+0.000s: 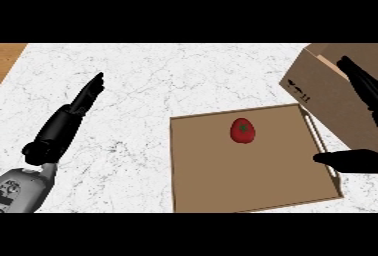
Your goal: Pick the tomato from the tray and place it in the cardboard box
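Since the tomato [243, 130] sits alone in the tray's [221, 190] far half, well apart from both hands, you should expect it to be smooth, round and prone to rolling; cup it around its middle. Your right hand [353, 161], fingers spread wide, is cut off at the edge, as is the box [325, 95]. Your left hand [87, 94] hovers open over the counter's left side.

Left hand [87, 95] is seen at the view's left, fingers straight and raised, forearm angled up from the lower left corner. Right hand [353, 161] is seen at the right edge, fingers extended, thumb spread apart.
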